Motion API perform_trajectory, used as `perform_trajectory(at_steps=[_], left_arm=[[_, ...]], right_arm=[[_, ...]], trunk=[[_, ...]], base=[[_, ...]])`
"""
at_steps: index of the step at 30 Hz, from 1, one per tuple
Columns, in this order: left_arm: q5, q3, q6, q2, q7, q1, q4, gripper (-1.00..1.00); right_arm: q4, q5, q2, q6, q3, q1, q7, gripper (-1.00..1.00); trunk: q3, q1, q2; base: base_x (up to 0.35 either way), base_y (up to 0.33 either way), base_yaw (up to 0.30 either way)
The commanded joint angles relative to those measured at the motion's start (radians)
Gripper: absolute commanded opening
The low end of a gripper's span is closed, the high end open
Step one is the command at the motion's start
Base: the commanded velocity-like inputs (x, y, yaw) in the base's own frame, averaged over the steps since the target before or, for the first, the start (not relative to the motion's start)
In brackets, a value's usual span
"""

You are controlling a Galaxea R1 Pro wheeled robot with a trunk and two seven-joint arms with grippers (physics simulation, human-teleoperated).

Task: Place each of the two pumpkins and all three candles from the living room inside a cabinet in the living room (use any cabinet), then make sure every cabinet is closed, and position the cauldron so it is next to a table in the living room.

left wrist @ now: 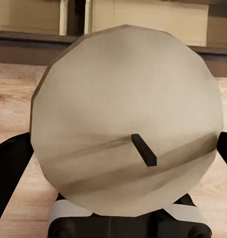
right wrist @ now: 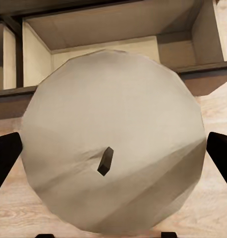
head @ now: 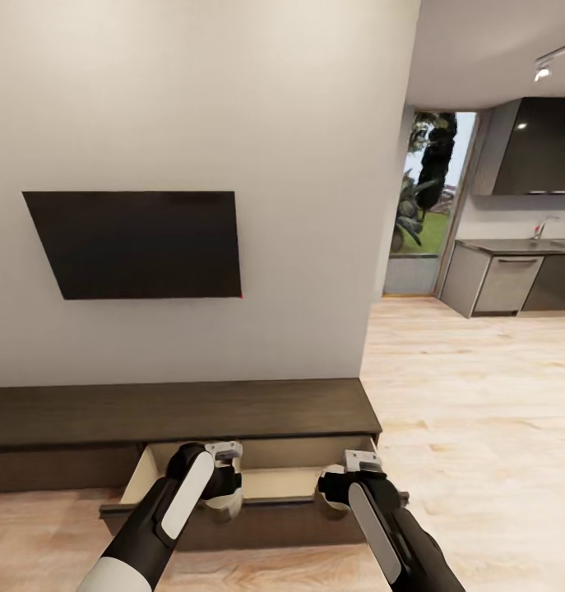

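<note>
The right hand [right wrist: 113, 163] grips a candle [right wrist: 113, 139] before the cabinet's [right wrist: 193, 82] open drawer.

open-plan home interior, living room marked by a wall-mounted television [head: 138, 244] above a low dark-wood cabinet [head: 183, 411], pale wood floor [head: 479, 411], kitchen seen beyond with grey units [head: 504, 284], sink tap [head: 544, 226], garden doorway [head: 426, 205]

Bright, even render light, no noise. Head view: ceiling spotlight [head: 543, 72] glows at 2 o'clock, daylight through glass door [head: 426, 197] at 3 o'clock. TV screen [head: 138, 244] flat black, no glare. Soft shadow inside open drawer [head: 266, 460] at 6 o'clock. Wide-angle stretch at edges. Wrist views: candle tops softly shaded, slightly blurry, faceted.
</note>
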Motion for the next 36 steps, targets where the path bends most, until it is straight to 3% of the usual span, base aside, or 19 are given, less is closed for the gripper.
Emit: perform_trajectory(at_steps=[1, 24, 36], left_arm=[[0.009, -0.001, 0.002, 0.000, 0.012, -0.001, -0.001, -1.00], [0.010, 0.000, 0.002, 0.000, 0.010, -0.001, 0.001, -1.00], [0.011, 0.000, 0.002, -0.001, 0.009, -0.001, 0.008, -1.00]], right_arm=[[-0.001, -0.010, 0.000, 0.001, 0.002, -0.001, -0.010, -1.00], [-0.003, -0.009, -0.001, 0.001, 0.002, -0.001, -0.009, -1.00], [-0.002, -0.010, 0.000, 0.000, 0.002, -0.001, -0.006, -1.00]], trunk=[[-0.002, 0.001, -0.002], [-0.002, 0.001, -0.002], [-0.002, 0.001, -0.002]], base=[[0.290, 0.000, -0.001], [0.253, -0.068, 0.000], [0.031, -0.085, 0.000]])
